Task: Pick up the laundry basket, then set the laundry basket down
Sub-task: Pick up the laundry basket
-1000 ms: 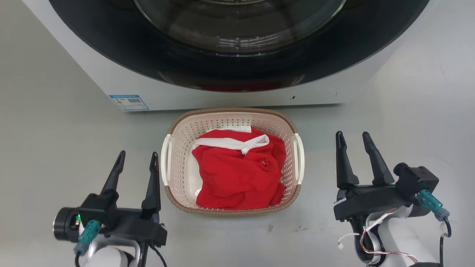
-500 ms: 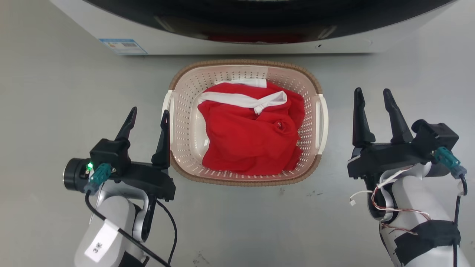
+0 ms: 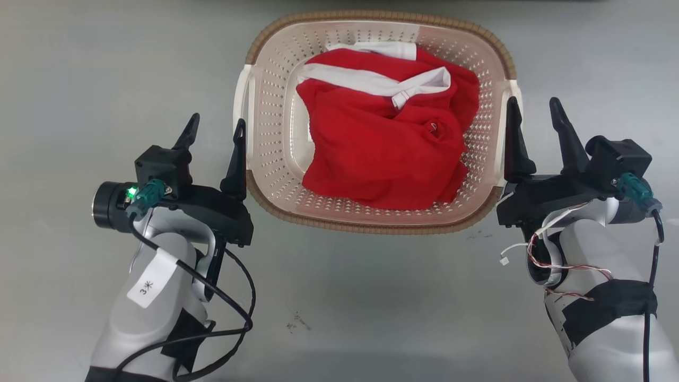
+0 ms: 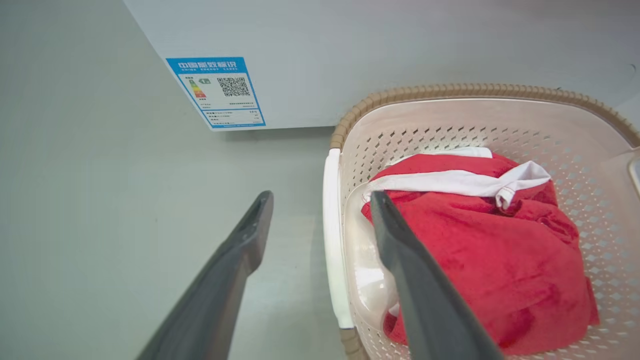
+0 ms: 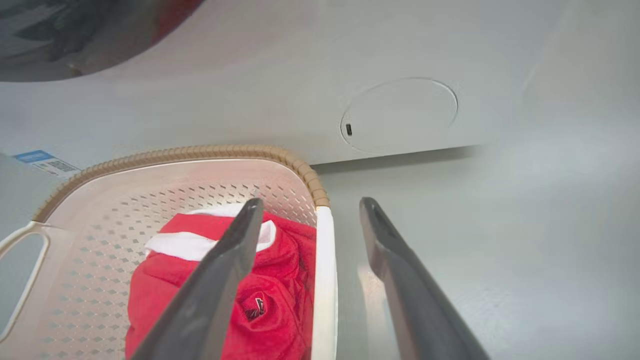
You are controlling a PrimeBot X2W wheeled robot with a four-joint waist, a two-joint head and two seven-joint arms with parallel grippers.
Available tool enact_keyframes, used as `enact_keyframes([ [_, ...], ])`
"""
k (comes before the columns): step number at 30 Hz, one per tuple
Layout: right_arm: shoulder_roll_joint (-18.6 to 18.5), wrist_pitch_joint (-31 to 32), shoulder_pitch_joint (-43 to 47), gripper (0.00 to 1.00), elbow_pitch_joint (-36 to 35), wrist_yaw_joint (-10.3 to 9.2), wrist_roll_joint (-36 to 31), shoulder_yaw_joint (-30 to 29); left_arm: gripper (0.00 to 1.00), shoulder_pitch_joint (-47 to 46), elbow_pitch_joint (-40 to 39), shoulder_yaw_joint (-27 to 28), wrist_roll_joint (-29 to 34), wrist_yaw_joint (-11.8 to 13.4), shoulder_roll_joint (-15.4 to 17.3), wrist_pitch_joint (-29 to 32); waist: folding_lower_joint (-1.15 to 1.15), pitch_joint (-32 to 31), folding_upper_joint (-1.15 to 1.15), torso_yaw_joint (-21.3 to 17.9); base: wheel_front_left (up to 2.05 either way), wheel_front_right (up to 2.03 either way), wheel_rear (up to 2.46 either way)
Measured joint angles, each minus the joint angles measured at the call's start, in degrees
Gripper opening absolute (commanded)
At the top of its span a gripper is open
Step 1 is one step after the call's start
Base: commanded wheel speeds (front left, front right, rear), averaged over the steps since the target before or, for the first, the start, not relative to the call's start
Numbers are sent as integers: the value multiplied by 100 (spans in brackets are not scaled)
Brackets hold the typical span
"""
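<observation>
While one laundry basket (image 3: 270,132) is set on the grey floor (image 3: 371,297) just before one washing machine (image 4: 375,45), its mouth is turned upward and its long axis is laid left to right between two grippers. One red garment (image 3: 382,154) is held inside. Both the left gripper (image 3: 217,119) and the right gripper (image 3: 532,101) are spread open, and in each wrist view one of the two white handles (image 3: 241,90) is seen between that gripper's fingers.

Smooth perforated cream plastic for the laundry basket (image 3: 271,132), brown woven-look rim (image 3: 371,228); soft matt red cloth (image 3: 382,159) inside; smooth, faintly sheened grey floor (image 3: 79,69) all around.
</observation>
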Motion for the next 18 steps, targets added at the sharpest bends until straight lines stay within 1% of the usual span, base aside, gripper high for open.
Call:
enact_keyframes([
  [6,9,0,-105,100,272,-16,0,4,100,-250,397,-132,0,-94,-52,-14,0,285,0,96,0,0,0],
  [9,27,0,-168,100,399,-16,1,32,100,-369,571,-186,1,-103,-57,-30,0,376,0,125,0,0,0],
  [10,31,0,-206,100,424,-16,1,45,100,-407,622,-201,1,-142,-60,-31,0,402,-1,129,0,0,0],
  [18,81,0,-371,100,664,-16,0,153,100,-721,1025,-259,1,-197,-77,-32,0,597,-1,104,0,0,0],
])
